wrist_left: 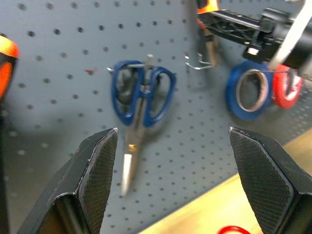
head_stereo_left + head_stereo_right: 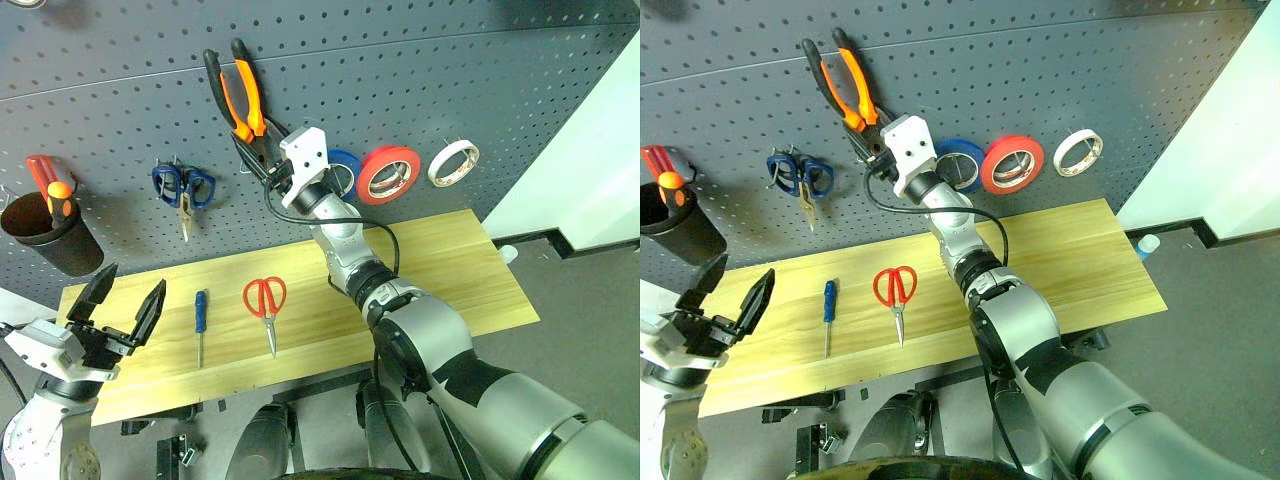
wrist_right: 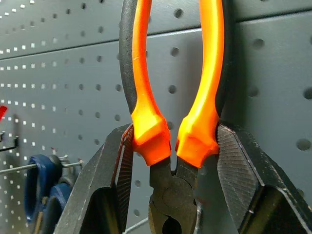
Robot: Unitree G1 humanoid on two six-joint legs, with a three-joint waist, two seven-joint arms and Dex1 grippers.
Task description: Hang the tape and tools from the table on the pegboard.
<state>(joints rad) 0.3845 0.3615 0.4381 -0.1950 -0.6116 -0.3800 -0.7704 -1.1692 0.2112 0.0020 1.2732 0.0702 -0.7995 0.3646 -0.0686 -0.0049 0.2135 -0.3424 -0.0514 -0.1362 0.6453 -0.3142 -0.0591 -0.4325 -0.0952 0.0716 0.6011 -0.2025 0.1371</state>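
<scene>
Nearest, the left gripper hangs wide and empty above the bench's left end. On the bench lie the blue-handled screwdriver and red-handled scissors. Above it, the right gripper clamps the pliers against the pegboard, where the pale tape hangs.

Counts: tape rolls were 3 – blue roll, red roll, whitish tape, all on the pegboard. Scissors 2 – blue-handled scissors hung up, red-handled scissors on the counter. Pliers 1. Blue-handled screwdriver 1 on counter. Black cup 1, holding red and orange handles, count unclear.
</scene>
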